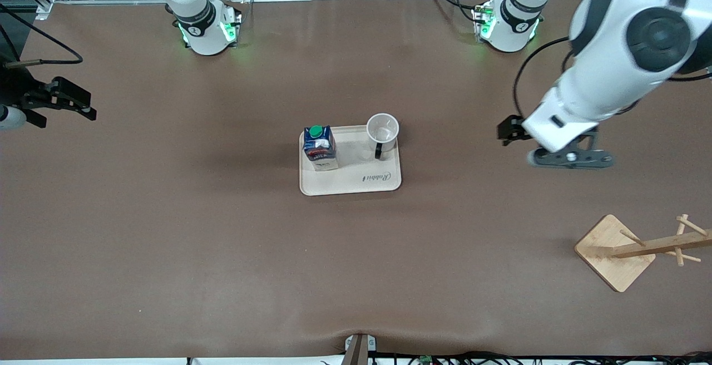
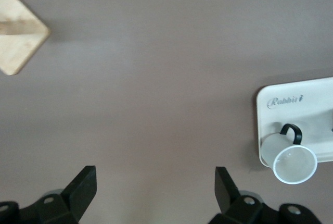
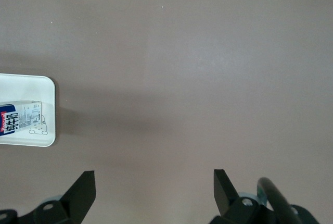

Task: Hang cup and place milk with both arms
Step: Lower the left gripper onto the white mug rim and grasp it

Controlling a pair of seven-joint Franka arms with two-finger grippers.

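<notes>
Cup (image 1: 382,131) and milk (image 1: 320,147) sit on the tray (image 1: 356,182); left gripper (image 2: 155,188) and right gripper (image 3: 154,190) hover over bare table, fingers apart, empty.

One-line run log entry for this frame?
phase: start | cup, milk: upright on tray | rack: bare | left hand: open, over table | right hand: open, over table

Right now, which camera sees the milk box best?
The front view: the whole milk shows there, standing upright on the tray beside the cup, green cap on top. The right wrist view catches only part of its pale printed side at the picture's edge. The left wrist view doesn't show it.
</notes>
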